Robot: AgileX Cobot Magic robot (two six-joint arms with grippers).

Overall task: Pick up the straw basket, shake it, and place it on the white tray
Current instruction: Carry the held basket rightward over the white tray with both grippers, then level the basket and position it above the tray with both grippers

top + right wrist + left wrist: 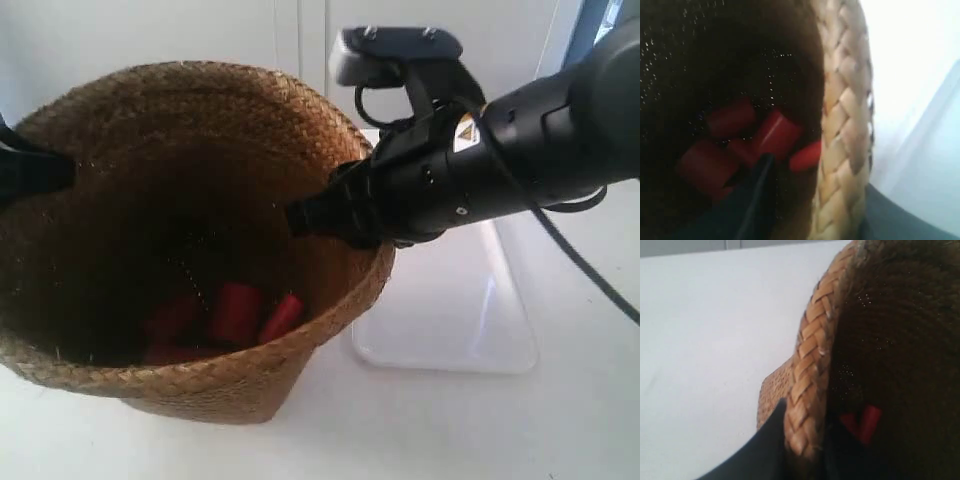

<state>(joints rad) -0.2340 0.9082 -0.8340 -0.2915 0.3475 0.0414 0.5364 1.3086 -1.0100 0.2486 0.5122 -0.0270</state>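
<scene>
Basket is at the exterior view's left, beside the tray, not on it. Can't tell if its base rests on the counter or hangs just off it. Tray is partly hidden behind the arm at the exterior view's right.

Handling, my guess: woven straw, so light but a bit floppy. The wall should give w/ a squeeze; the thick braided rim looks like the firmest part. Rough weave = good friction, low slip risk. Not fragile, though a hard pinch could kink the braid. Loose red pieces in the bottom will likely slide & rattle in a shake, so keep the mouth up or some may jump out. Best hold: rim at opposite sides, one finger in, one out, as it is now.

Left jaws: narrow, pinching the rim, outer finger against the braid. Right jaws: same, inner finger down the dark inside, rim between.

Writing: none legible. Small yellow warning sticker on that arm, too small to read. No brand seen on basket or tray.
</scene>
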